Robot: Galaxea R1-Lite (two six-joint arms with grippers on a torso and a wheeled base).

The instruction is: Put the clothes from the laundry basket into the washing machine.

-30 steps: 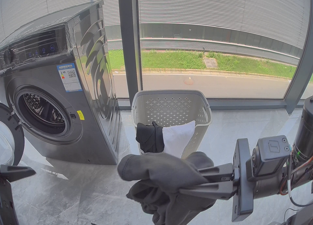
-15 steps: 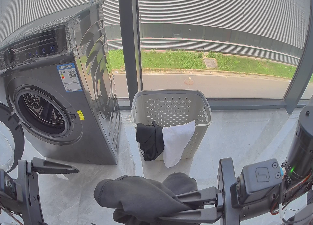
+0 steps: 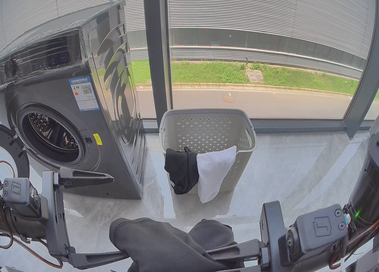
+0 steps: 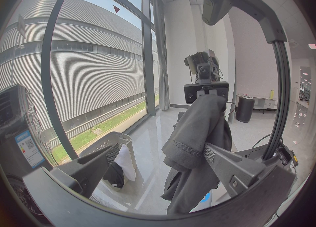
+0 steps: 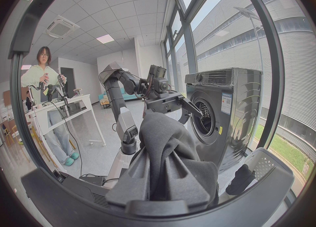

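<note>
Seen from the head camera, a limp, matte dark grey garment [image 3: 166,245] hangs at the lower middle of the frame. It is clamped in the right pincer [image 3: 215,255], which comes in from the lower right. At lower left the left pincer [image 3: 116,216] stands wide apart around the cloth's free end. I'd call this a hand-over towards the brushed-steel washing machine [image 3: 98,87] at left, whose round port [image 3: 51,134] is open. In the centre, the pale perforated plastic laundry basket [image 3: 207,127] has a black garment [image 3: 181,170] and a white cloth [image 3: 213,174] draped over its front rim.

From the left wrist, one ribbed pad touches a stitched fold and the other stands well apart. Next it should close on a thick bunch, since such soft cloth could slip.

From the right wrist, the jaws are shut deep in bunched fabric, with the machine beyond.
</note>
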